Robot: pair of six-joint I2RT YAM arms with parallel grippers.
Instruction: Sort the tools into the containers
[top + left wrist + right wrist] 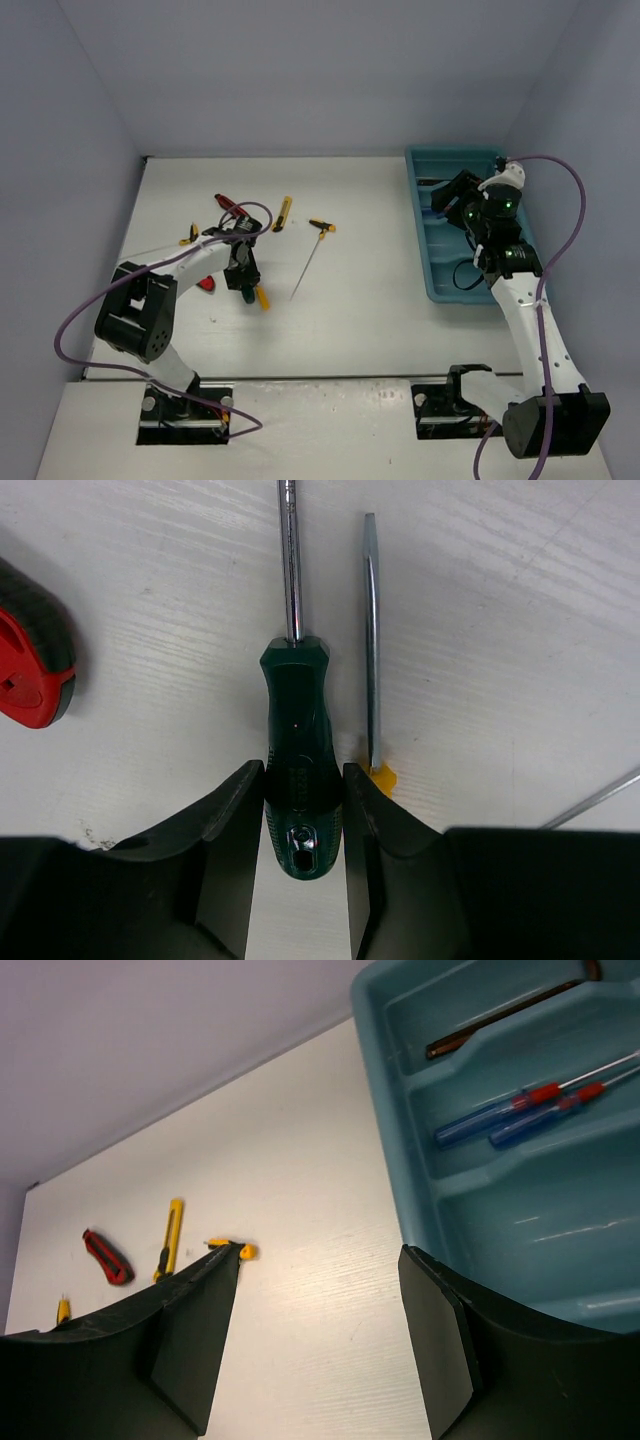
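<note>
Left gripper (302, 775) clamped on green screwdriver (297, 710), right gripper (320, 1252) agape — over teal tray (395, 1110)

The green screwdriver (297, 740) lies flat, its shaft parallel to a yellow-handled flathead (371, 630) just beside it, with a red utility knife (30, 650) off to one side. Two blue screwdrivers (475, 1122) sit side by side in one compartment of the teal tray (380, 1100).

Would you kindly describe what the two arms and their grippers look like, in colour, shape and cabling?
The left arm and right arm both have white links joined by black joint housings. Each trails a looping purple cable. Small green lights glow near the right arm's wrist. The left gripper and right gripper have matte black, wedge-shaped fingers.
</note>
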